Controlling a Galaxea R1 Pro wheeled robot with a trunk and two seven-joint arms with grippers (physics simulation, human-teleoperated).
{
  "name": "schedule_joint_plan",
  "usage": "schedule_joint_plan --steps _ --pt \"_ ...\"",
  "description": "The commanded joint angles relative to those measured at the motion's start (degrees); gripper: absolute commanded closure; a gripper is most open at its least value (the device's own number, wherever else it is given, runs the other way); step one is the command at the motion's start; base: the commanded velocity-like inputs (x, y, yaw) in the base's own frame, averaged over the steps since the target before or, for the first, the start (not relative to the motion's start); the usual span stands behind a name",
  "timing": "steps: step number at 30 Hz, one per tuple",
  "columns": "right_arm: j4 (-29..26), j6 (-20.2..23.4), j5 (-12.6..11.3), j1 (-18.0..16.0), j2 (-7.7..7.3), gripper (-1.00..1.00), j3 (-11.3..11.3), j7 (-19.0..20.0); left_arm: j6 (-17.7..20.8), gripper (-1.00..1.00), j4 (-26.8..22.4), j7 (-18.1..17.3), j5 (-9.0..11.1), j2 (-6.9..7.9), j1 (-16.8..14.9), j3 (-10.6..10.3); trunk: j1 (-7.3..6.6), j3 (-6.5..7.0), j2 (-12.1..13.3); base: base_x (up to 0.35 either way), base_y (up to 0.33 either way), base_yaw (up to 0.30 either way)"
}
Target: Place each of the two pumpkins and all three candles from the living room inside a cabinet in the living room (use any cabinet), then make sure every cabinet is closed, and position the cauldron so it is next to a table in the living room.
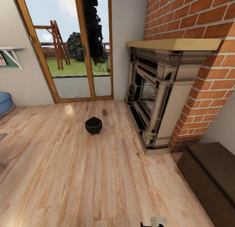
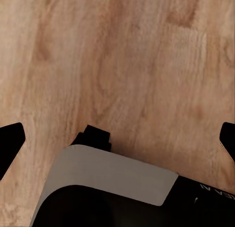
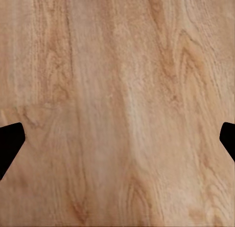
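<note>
Room: a living room with a pale wooden plank floor, seen from the robot's head camera looking forward and down.
Cauldron: a matte black rounded cauldron stands upright on the floor near the middle of the room, its open mouth facing up, well apart from every wall.
Candle: a small dull brown candle sits on the floor just beyond the cauldron, toward the glass door; it is too small to make out more.
Cabinet: the corner of a low dark brown cabinet shows at the lower right, beside the brick chimney; its visible faces are flat and shut.
Fireplace: an ornate grey fireplace with a pale wooden mantel is set in a red brick wall on the right.
Glass door: a wood-framed glass door at the back looks out on grass, trees and a wooden frame.
Left edge: a blue cushioned seat and a wall shelf are partly visible.
Left end effector: the left end effector hangs over bare floor, its two dark fingertips spread wide, released, with nothing between them; part of the robot's grey and black body lies below it.
Right end effector: the right end effector also hangs over bare floor planks, fingertips spread wide, released and empty.
</note>
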Motion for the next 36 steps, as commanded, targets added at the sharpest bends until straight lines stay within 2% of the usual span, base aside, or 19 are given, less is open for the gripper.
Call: schedule_joint_plan --steps 1,16,36 --pt "0.24 -0.32 -0.36 -0.08 0.06 -1.0 0.49 -0.09 -0.18 -1.0 0.01 0.32 0.24 -0.01 -0.03 -0.48 0.03 -0.05 -0.02 0.282 0.185 0.027" --pt "0.24 -0.28 -0.32 -0.08 0.06 -1.0 0.49 -0.09 -0.18 -1.0 0.01 0.32 0.22 -0.15 -0.03 -0.56 0.03 -0.05 -0.02 0.294 0.159 0.218" --pt "0.24 -0.24 -0.32 -0.08 0.06 -1.0 0.49 -0.09 -0.18 -1.0 0.01 0.32 0.16 -0.25 -0.03 -0.65 0.03 -0.05 -0.02 0.34 0.007 0.011"
